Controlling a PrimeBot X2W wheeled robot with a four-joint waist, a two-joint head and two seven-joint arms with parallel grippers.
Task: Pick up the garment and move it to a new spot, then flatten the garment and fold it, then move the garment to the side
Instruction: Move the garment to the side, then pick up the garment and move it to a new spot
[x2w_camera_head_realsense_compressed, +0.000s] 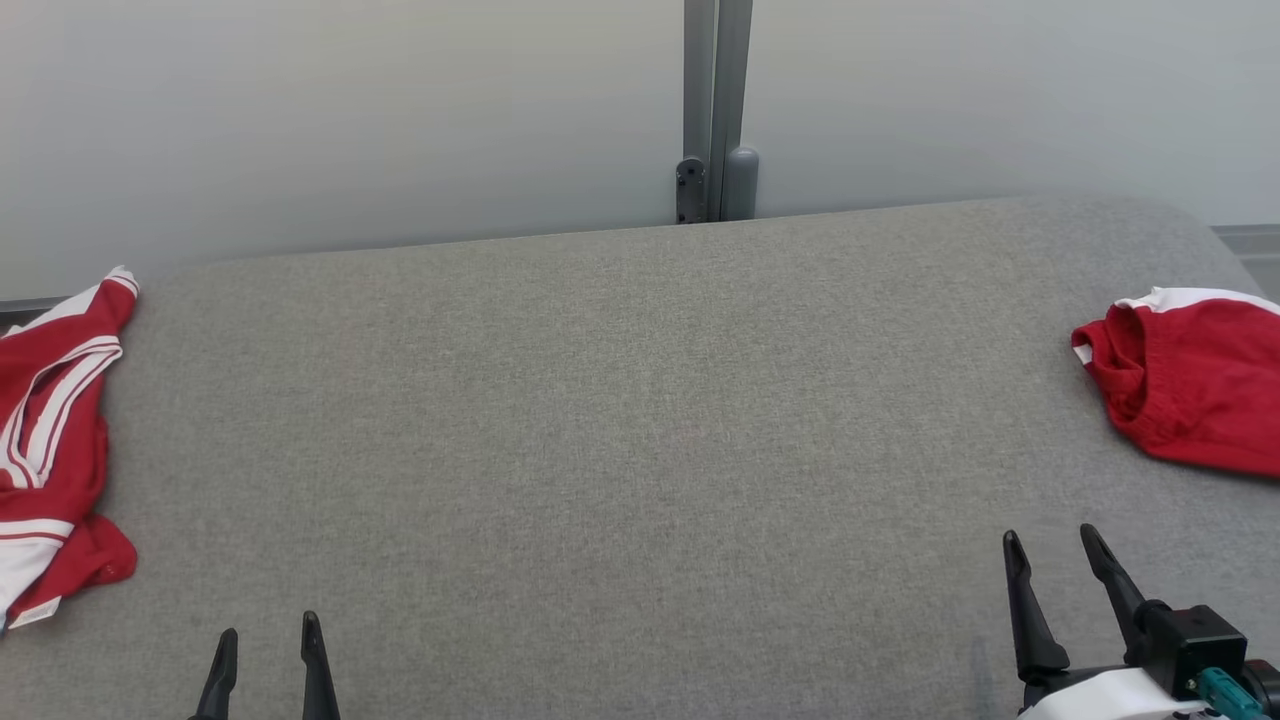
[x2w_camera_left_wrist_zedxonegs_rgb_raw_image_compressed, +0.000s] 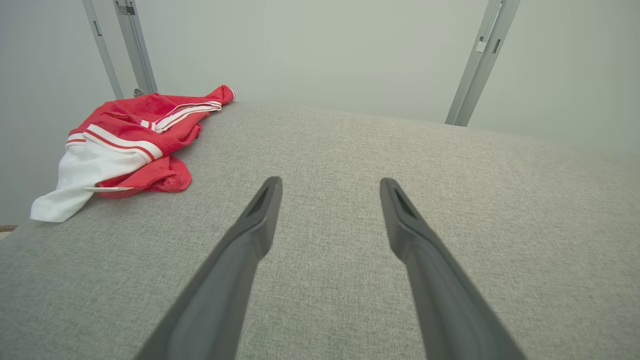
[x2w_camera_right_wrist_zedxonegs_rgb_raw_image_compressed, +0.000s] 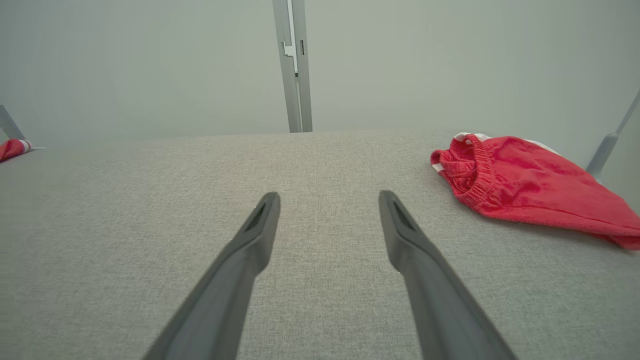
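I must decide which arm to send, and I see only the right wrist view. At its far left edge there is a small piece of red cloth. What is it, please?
Observer: It is a crumpled bright red sports garment with white double stripes, lying at the left end of the grey fabric-covered surface.
Operator: Does it lie fully on the surface?
Observer: I cannot be sure. In the left wrist view its white panel reaches the surface's edge.
Operator: Is the left gripper near it?
Observer: The left gripper is apart from it, to its right by the near edge, with its jaws open and empty.
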